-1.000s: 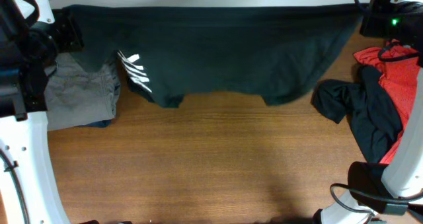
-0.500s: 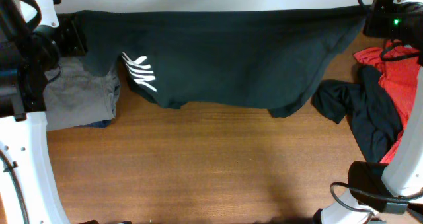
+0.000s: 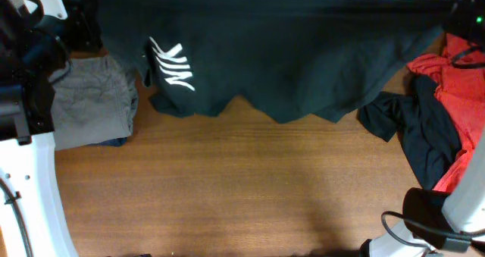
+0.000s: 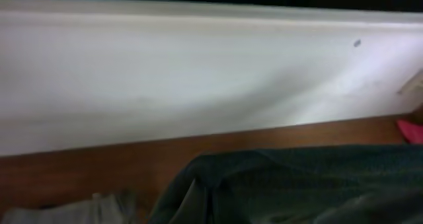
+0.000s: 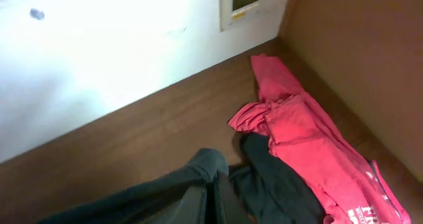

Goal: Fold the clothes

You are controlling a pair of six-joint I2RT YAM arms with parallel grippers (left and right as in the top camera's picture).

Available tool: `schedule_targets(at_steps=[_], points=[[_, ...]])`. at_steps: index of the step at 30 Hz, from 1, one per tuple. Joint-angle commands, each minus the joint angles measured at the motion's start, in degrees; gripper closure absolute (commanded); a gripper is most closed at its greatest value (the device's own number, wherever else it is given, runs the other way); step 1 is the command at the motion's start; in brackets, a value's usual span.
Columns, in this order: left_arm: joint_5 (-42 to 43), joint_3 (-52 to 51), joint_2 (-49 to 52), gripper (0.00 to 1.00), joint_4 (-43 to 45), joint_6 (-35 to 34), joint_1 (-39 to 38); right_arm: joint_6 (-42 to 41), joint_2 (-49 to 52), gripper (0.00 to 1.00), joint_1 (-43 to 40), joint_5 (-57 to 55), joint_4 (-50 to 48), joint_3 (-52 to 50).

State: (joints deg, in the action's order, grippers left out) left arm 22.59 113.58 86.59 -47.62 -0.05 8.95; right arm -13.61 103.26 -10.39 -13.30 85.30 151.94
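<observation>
The black top (image 3: 303, 60) is seen stretched along the upper edge of the overhead view, with its long axis running from the upper left to the upper right. One end is gripped by the left gripper (image 3: 85, 28) and the other end by the right gripper (image 3: 464, 26). Both are clenched on the cloth, and the upper edge is drawn nearly straight between them. In the right wrist view a bunch of black cloth is pinched at the bottom centre. In the left wrist view only dark cloth is shown along the bottom, and the fingers themselves are not made out.

From both grippers the loose body of the top falls toward the lower part of the frame, where its uneven hem hangs above the table (image 3: 227, 196). Neither arm is nearer, as each has its own end. It is judged that the next move depends on both ends being carried together toward the bare wood below.

The white lettering (image 3: 171, 64) is placed at the left part of the top, tilted, and only "NIK" can be read; the rest is lost in a fold. On the red garment (image 5: 310, 151) a small white print is visible at the lower right, too small to be read. The plain black garment (image 3: 413, 132) and the grey garment (image 3: 91, 109) carry no visible writing.
</observation>
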Motion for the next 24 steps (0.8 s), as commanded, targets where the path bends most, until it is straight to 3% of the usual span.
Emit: schedule_targets(at_steps=[1, 4, 10, 24], points=[[-1.27, 0.46, 0.31, 1.00, -4.87, -0.76, 0.50, -1.68, -1.31, 0.96, -2.49, -8.20, 0.90, 0.96], [-0.87, 0.46, 2.40, 1.00, -13.68, -0.76, -1.25, -1.70, -0.15, 0.96, -2.49, -8.20, 4.70, 0.96], [-0.90, 0.46, 8.33, 1.00, -21.70, -0.70, -4.90, -1.70, 4.63, 0.96, -2.49, -8.15, 12.04, 0.96], [-0.92, 0.46, 30.62, 1.00, -22.18, 0.98, -12.63, -1.70, 12.76, 0.96, -2.43, -6.19, 11.50, -8.41]])
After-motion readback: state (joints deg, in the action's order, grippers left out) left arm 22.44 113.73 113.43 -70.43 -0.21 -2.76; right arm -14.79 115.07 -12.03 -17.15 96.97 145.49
